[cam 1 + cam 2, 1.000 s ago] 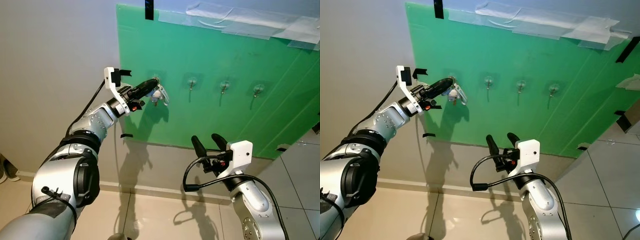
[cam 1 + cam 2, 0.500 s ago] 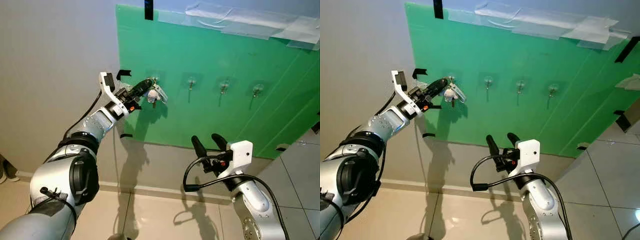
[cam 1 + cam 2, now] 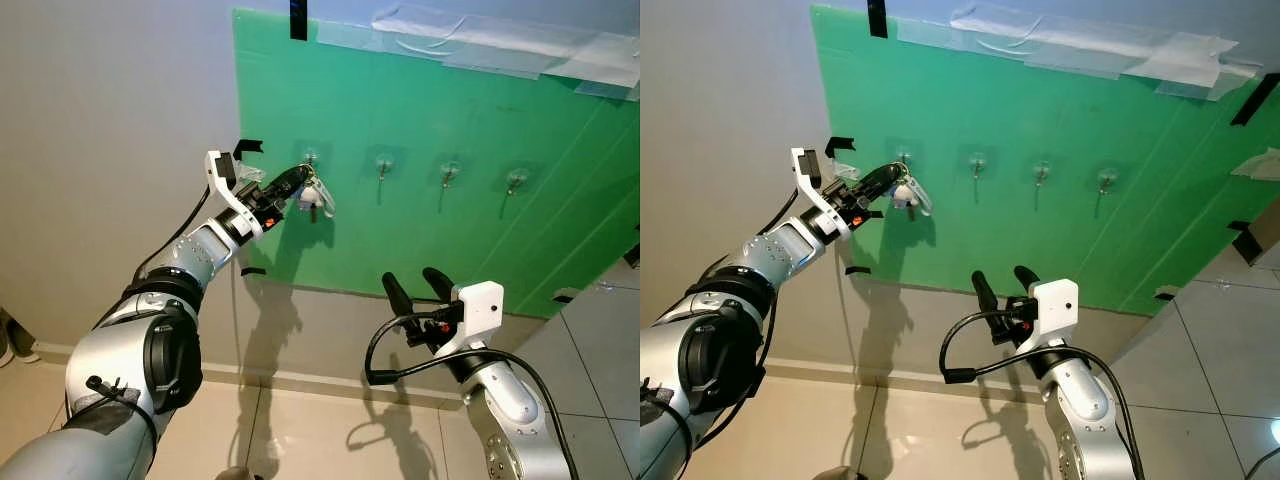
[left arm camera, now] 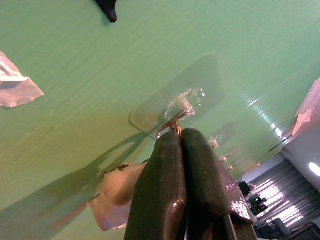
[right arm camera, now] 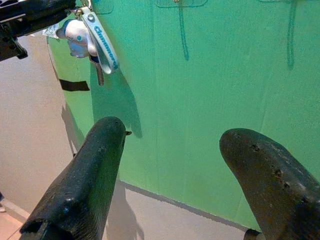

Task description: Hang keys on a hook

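Observation:
My left gripper (image 3: 300,176) is raised to the green board (image 3: 420,120) and is shut on the keys (image 3: 313,196). The bunch has a small white figure, a white strap tag and a key, and it hangs from the fingertips. It sits just under the leftmost clear hook (image 3: 311,157). Seen from the left wrist, the shut fingers (image 4: 170,190) end right below that hook (image 4: 177,116), with the white figure (image 4: 116,189) beside them. My right gripper (image 3: 421,287) is held low in front of the wall, open and empty. From there the keys (image 5: 92,42) are in view.
Three more clear hooks (image 3: 383,163) (image 3: 450,172) (image 3: 516,180) run to the right along the board, all bare. Tape strips (image 3: 470,45) hold the board's top edge to the grey wall (image 3: 110,150). Tiled floor (image 3: 330,430) lies below.
The left gripper with the keys drew back left from the hook, then edged right again and slightly lower. The right arm has stayed still.

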`<state>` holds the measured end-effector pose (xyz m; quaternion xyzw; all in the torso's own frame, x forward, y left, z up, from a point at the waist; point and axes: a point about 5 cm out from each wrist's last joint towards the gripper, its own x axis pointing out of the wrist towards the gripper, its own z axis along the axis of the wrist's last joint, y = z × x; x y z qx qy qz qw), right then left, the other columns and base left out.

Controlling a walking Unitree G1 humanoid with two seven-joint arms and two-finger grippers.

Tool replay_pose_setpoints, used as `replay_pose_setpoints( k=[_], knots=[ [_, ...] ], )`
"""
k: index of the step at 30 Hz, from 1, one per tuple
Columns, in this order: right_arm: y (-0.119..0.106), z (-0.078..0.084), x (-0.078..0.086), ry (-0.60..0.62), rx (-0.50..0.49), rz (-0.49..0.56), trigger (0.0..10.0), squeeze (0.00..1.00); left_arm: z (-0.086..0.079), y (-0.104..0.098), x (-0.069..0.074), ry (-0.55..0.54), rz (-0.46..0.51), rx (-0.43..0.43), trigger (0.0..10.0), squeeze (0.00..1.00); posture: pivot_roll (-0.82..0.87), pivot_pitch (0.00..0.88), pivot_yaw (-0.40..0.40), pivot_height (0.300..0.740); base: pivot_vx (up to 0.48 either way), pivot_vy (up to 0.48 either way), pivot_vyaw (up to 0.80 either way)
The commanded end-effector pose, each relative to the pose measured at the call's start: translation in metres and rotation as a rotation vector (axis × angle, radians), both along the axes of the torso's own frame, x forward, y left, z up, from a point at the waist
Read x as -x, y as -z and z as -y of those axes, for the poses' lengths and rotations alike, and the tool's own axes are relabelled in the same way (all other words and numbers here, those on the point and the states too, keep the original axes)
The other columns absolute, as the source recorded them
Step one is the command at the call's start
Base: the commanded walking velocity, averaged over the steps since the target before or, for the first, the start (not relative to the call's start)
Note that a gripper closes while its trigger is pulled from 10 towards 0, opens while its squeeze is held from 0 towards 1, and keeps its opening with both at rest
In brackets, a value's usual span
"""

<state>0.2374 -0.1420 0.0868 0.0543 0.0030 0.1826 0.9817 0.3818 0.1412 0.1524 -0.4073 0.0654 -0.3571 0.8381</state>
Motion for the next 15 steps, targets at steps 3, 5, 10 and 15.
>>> replay_pose_setpoints(
  k=[3,5,10,15],
  knots=[
    [0.0,0.0,-0.001,-0.004,0.011,-0.008,10.0,0.0,0.0,0.008,0.001,-0.023,-0.033,-0.073,10.0,0.0,-0.05,0.0,-0.042,0.74,0.0,0.0,0.0],
    [0.0,0.0,-0.001,-0.005,0.011,-0.01,10.0,0.0,0.0,0.015,0.0,-0.077,-0.068,-0.169,10.0,0.0,-0.05,0.0,-0.041,0.74,0.0,0.0,0.0],
    [0.001,0.0,0.0,-0.005,0.008,-0.013,10.0,0.0,0.007,0.024,0.001,-0.079,-0.085,-0.331,10.0,0.0,-0.05,0.0,-0.039,0.74,0.0,0.0,0.0],
    [0.001,-0.001,0.0,-0.008,0.008,-0.013,10.0,0.0,0.01,0.024,0.0,-0.089,-0.045,-0.424,10.0,0.0,-0.05,0.0,-0.04,0.74,0.0,0.0,0.0]
  ],
)
